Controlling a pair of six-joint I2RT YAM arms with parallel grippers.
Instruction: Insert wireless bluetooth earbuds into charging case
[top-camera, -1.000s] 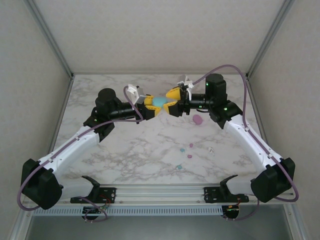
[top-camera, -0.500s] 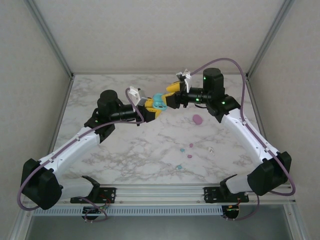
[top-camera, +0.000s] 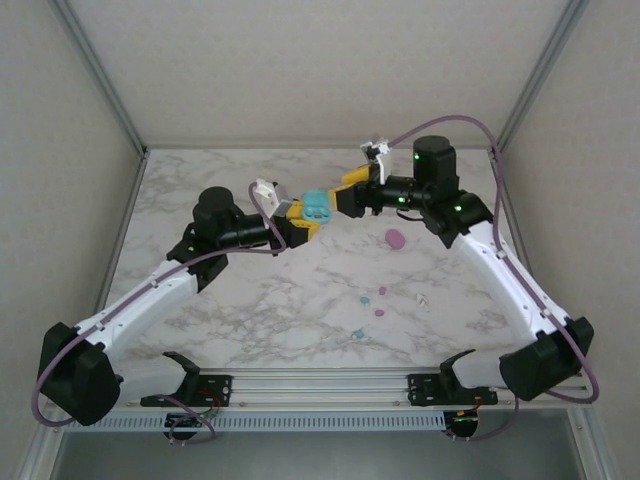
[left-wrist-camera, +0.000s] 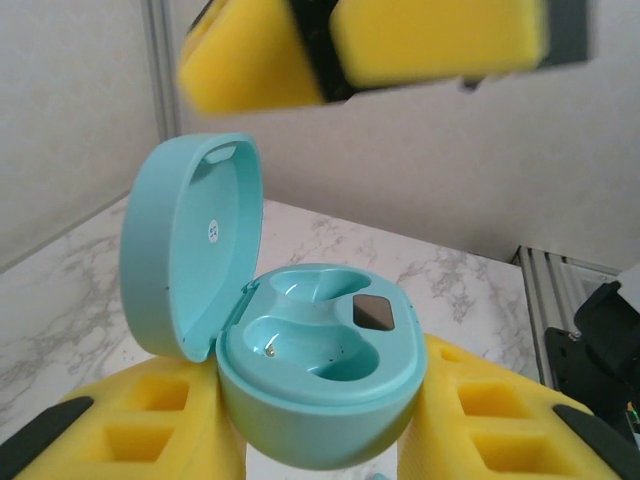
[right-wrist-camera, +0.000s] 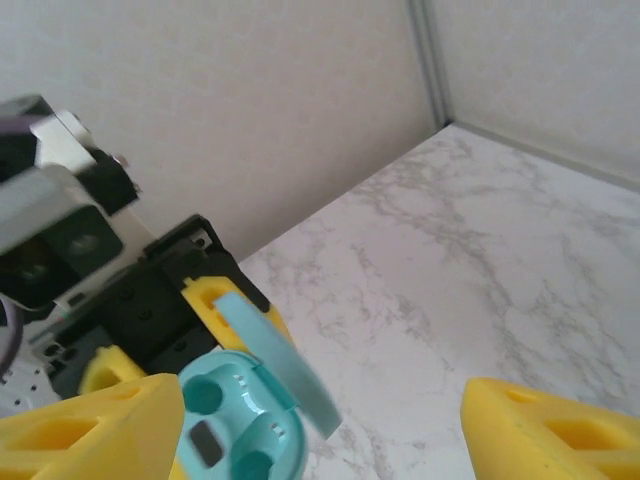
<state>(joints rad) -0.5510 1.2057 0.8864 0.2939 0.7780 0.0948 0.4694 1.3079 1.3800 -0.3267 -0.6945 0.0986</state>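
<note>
Teal charging case (top-camera: 316, 206), lid flipped open and both wells empty, sat clenched in the left gripper (top-camera: 303, 221) with the right gripper (top-camera: 346, 192) released at its 2 o'clock, while the earbuds (top-camera: 379, 312) lay loose on the table (top-camera: 250, 300) at 5 o'clock, none inserted.

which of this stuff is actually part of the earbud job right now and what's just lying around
In use: teal case, open, held in the left gripper; teal earbud, likely its match.
Lying about for now: pink case, pink earbuds, white earbud.
</note>
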